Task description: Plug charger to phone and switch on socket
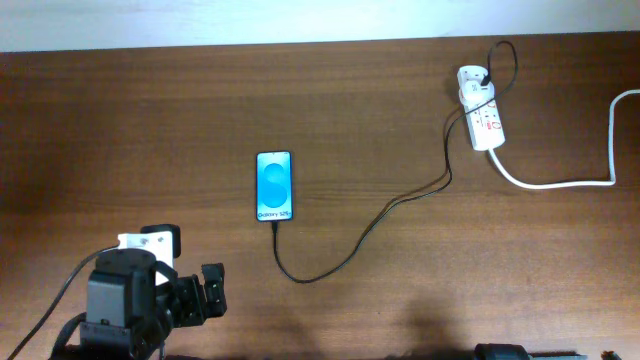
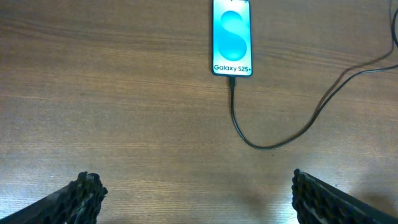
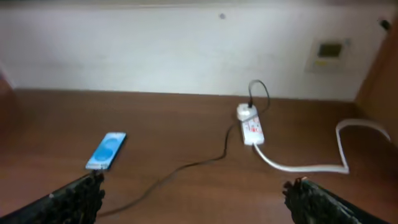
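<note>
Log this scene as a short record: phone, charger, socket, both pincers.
phone: flat on the table, screen up and lit
charger: cable tip meets the phone's bottom edge, seemingly plugged in; adapter sits in the socket
socket: far right part of the table; switch state unreadable
left pincer: open, empty, apart from the phone
right pincer: open, empty

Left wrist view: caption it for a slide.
Open left pincer above the wooden table, facing the phone with the charger at its lower edge.
</note>
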`<state>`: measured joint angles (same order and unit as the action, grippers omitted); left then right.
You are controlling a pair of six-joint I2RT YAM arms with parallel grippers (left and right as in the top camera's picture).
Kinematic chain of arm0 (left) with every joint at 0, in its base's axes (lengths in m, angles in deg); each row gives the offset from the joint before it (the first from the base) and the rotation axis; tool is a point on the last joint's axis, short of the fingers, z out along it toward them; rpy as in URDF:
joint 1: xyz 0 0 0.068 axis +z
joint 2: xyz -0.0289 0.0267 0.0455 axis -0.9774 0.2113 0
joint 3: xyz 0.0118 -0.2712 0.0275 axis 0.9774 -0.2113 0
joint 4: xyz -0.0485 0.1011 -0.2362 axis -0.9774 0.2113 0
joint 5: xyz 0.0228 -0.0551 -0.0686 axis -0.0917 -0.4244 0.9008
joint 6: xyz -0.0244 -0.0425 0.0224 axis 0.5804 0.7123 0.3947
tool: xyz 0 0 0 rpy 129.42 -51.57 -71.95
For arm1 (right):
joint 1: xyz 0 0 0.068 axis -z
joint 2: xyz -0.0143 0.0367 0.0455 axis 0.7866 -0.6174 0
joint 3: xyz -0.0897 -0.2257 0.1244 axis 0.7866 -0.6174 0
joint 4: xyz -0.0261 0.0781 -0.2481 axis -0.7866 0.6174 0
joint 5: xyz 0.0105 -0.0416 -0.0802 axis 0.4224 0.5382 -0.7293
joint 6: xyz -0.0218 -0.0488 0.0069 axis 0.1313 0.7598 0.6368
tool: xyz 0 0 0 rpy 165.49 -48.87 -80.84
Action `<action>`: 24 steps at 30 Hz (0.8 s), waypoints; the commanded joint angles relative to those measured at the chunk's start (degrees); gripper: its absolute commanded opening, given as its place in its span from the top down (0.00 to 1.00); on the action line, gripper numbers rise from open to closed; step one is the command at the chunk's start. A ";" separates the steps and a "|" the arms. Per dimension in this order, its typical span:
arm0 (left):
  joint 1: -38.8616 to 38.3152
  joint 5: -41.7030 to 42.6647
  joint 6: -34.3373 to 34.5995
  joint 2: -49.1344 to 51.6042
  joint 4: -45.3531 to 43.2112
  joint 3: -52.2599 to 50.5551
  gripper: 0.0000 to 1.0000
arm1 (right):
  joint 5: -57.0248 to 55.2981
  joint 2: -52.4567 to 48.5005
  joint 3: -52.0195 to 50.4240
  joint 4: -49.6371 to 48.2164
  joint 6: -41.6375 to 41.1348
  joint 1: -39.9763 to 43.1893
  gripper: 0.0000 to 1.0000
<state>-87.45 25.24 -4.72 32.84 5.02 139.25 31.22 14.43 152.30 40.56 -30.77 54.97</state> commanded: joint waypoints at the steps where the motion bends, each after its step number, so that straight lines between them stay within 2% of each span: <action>1: -0.22 -0.46 0.33 -0.22 -0.07 -0.09 0.01 | 2.05 4.37 -0.94 1.46 13.07 -4.28 0.02; 3: -0.22 -0.46 0.33 -0.22 -0.09 -0.09 0.01 | 2.16 9.60 -2.60 8.26 20.13 -5.44 0.02; 5: -0.22 -0.46 0.33 -0.22 -0.09 -0.09 0.00 | 1.62 13.38 -2.51 8.74 20.06 -4.63 0.02; 9: -0.22 -0.46 0.33 -0.22 -0.07 -0.11 0.01 | 0.55 13.33 -0.44 6.71 20.11 -3.72 0.02; 14: -0.22 -0.46 0.33 -0.22 -0.09 -0.09 0.01 | 1.75 13.33 -11.41 -12.11 20.04 -3.34 0.02; 16: -0.22 -0.46 0.33 -0.22 -0.07 -0.09 0.01 | 6.67 13.33 -19.63 -19.98 20.02 -3.34 0.02; 19: -0.22 -0.46 0.33 -0.22 -0.09 -0.09 0.00 | 6.67 13.33 -33.59 -32.85 19.50 -3.34 0.02; 21: -0.22 -0.46 0.33 -0.22 -0.09 -0.09 0.00 | 6.01 13.33 -39.47 -39.54 14.67 -3.34 0.02; 22: -0.22 -0.46 0.33 -0.22 -0.09 -0.09 0.01 | 4.04 13.33 -45.07 -45.99 8.48 -3.34 0.02; 24: -0.22 -0.46 0.33 -0.22 -0.09 -0.09 0.01 | -2.27 13.33 -52.11 -52.68 0.98 -3.34 0.02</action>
<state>-87.45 25.24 -4.72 32.80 5.06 138.94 35.50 27.35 106.67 -7.52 -18.48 51.36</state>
